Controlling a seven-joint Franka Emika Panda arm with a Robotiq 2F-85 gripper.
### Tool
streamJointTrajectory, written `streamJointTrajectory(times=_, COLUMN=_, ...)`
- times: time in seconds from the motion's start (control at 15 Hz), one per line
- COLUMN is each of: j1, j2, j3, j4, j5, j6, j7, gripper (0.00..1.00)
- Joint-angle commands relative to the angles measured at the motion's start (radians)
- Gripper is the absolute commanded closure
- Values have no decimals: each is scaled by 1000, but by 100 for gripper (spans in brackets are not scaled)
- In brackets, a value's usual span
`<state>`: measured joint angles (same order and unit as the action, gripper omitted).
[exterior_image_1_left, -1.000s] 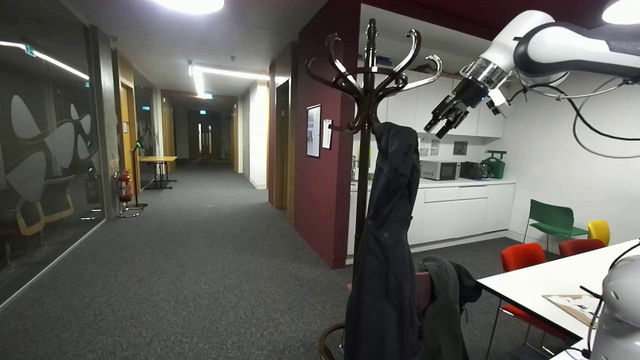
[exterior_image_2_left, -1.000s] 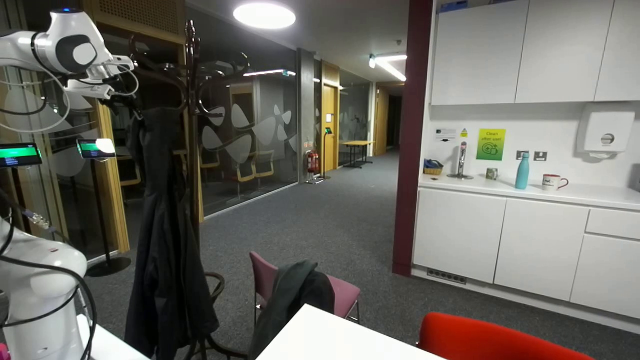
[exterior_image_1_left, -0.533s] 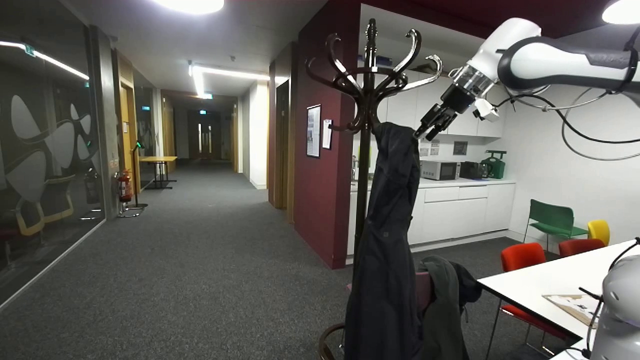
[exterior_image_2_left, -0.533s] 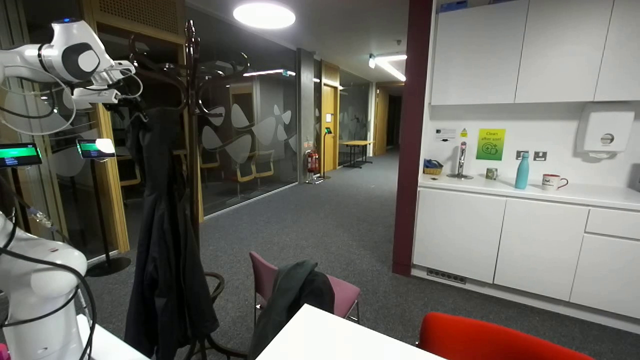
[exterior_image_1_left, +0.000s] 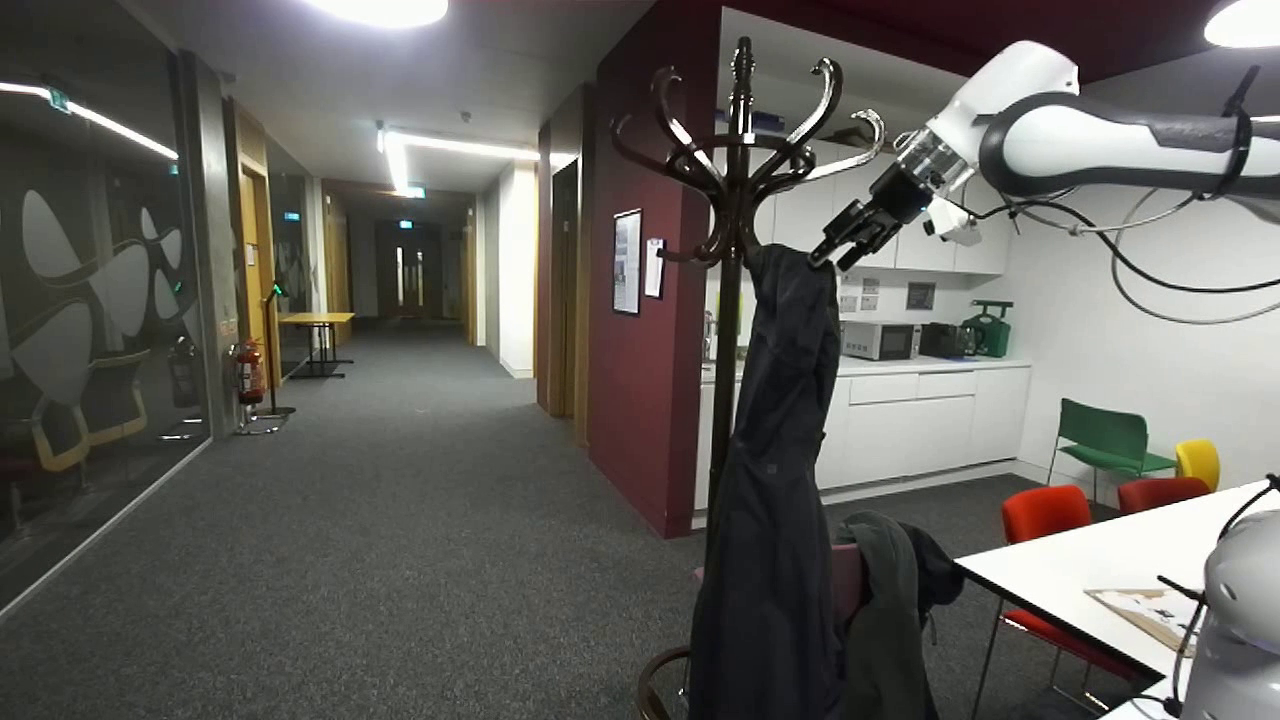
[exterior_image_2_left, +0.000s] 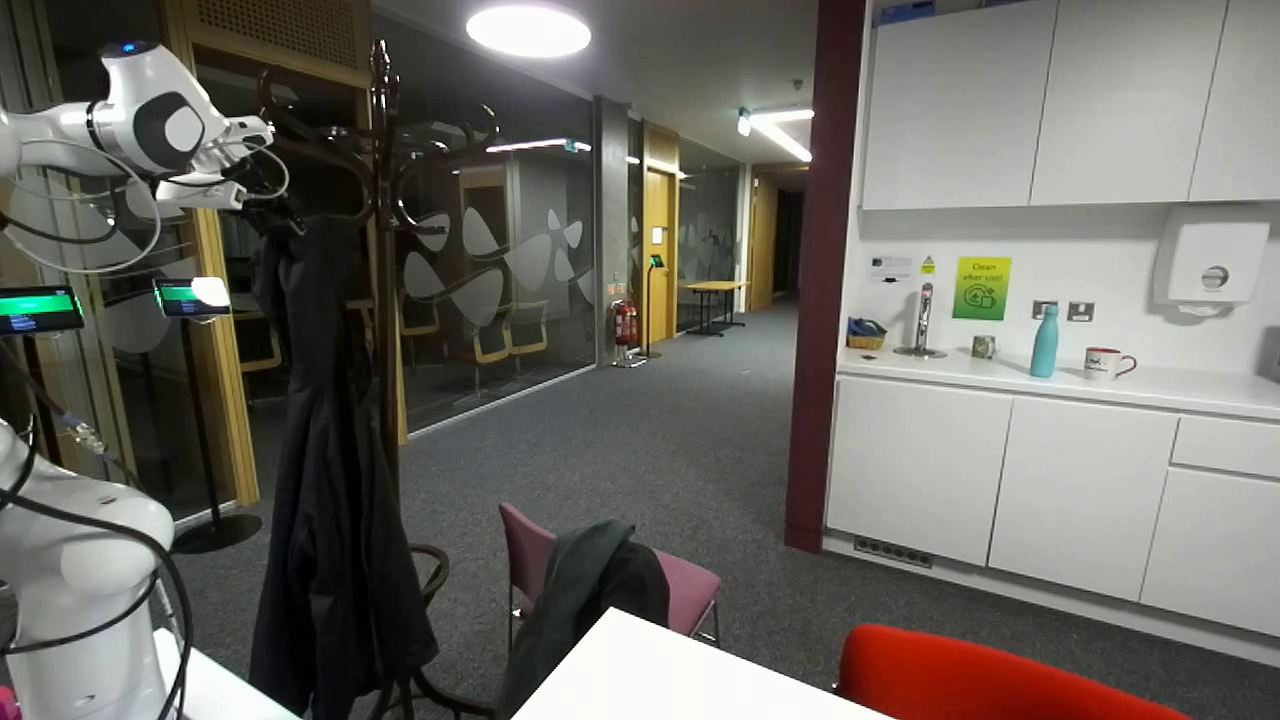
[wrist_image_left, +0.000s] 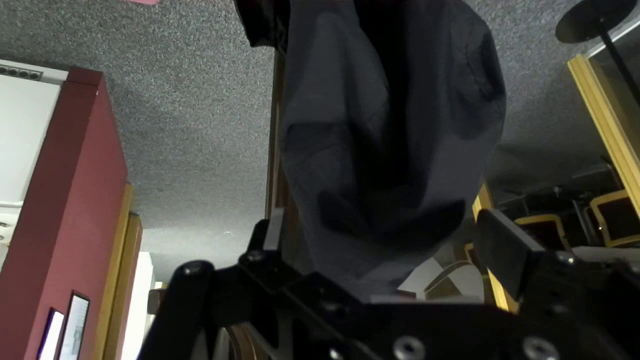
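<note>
With gripper (wrist_image_left: 381, 217) fingers (wrist_image_left: 504, 247) spread wide, released, at the dark coat's (exterior_image_1_left: 770, 490) top. Hung from the coat stand (exterior_image_1_left: 738, 190) off the white table (exterior_image_1_left: 1060, 560) corner. Lettered “Clean after use!” on the green notice (exterior_image_2_left: 981, 288) above the worktop's (exterior_image_2_left: 960, 370) back edge.

Turquoise bottle (exterior_image_2_left: 1044, 342) near seemingly patterned cup (exterior_image_2_left: 983, 347).

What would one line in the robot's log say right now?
coat: hangs on rack | gripper: open, close to coat's top | touching: can't tell | chair: clothes draped over it
</note>
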<state>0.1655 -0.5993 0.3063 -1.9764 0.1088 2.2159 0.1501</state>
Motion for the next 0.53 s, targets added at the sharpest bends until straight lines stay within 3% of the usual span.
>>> streamJointTrajectory(times=0.0, j1=-27, j2=4, j3=18, j4=-19, j5=-34, j6=81, j7=90, gripper=0)
streamJointTrajectory(times=0.2, j1=-22, j2=19, j3=21, j4=-15, j5=-32, j6=95, j7=120, gripper=0)
streamJointTrajectory(times=0.33, j1=-16, j2=24, j3=21, j4=-17, j5=-28, j6=104, j7=125, gripper=26)
streamJointTrajectory(times=0.47, j1=-14, j2=28, j3=22, j4=-17, j5=-26, j6=108, j7=132, gripper=40)
